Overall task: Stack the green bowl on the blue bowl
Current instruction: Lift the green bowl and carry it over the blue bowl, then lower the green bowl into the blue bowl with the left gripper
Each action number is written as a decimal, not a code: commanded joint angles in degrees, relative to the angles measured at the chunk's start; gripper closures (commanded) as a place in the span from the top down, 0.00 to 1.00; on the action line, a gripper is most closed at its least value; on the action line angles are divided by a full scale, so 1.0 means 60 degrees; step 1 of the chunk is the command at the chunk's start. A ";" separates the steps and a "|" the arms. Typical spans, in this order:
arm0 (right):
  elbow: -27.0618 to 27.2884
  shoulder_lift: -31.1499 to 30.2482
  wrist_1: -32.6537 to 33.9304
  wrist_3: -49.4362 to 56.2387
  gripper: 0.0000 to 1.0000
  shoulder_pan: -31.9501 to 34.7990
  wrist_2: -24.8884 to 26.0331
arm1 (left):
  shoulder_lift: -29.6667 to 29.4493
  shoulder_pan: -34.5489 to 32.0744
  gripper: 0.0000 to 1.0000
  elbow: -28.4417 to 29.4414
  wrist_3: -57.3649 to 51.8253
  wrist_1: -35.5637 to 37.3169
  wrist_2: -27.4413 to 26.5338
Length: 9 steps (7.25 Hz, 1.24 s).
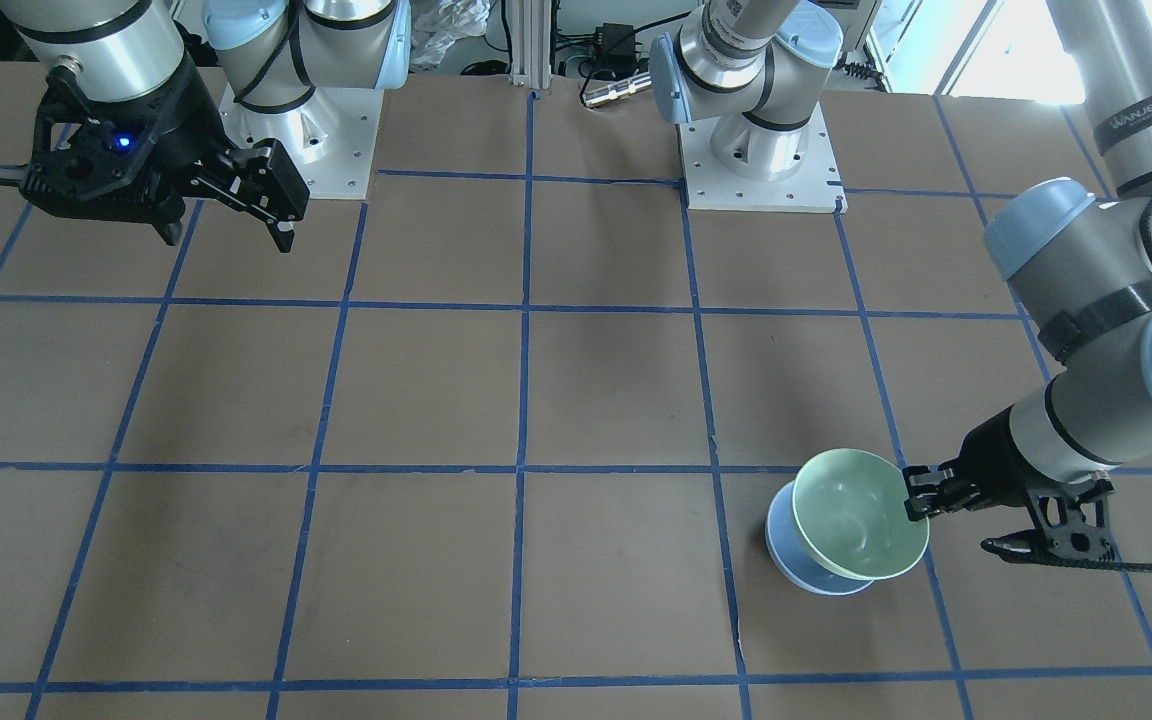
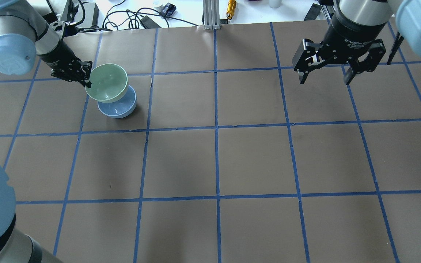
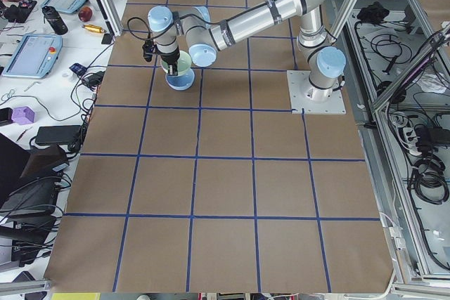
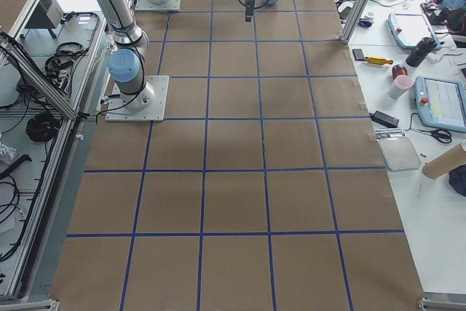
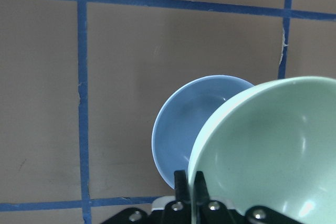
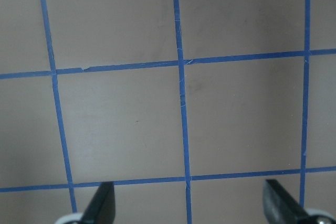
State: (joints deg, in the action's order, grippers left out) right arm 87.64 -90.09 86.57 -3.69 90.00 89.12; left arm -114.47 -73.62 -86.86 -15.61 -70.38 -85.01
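Pinching the rim of the green bowl (image 2: 107,87), your left gripper (image 2: 87,79) is closed on its edge, one finger inside and one outside. The bowl hangs tilted over the blue bowl (image 2: 120,106), covering part of it and offset toward the gripper; whether the two touch cannot be told. The blue bowl sits upright on the table (image 2: 254,160), brown with a blue tape grid. Your right gripper (image 2: 324,81) hovers well apart, fingers spread wide.
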 commanded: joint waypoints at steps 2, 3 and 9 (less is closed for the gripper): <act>-0.0002 0.0000 0.0000 0.0000 1.00 0.0000 0.0000 | -0.0140 0.0009 0.00 -0.0348 -0.0124 0.0245 -0.0084; -0.0002 0.0000 0.0000 0.0000 1.00 0.0000 0.0000 | -0.0271 -0.0005 0.00 -0.0406 -0.0109 0.0303 -0.0040; -0.0002 0.0000 0.0015 0.0000 1.00 0.0000 0.0000 | -0.0608 0.0009 0.52 -0.0436 -0.0124 0.0669 -0.0128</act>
State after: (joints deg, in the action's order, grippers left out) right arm 87.63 -90.09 86.65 -3.69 90.00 89.12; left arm -117.58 -73.57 -89.35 -16.43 -67.17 -85.64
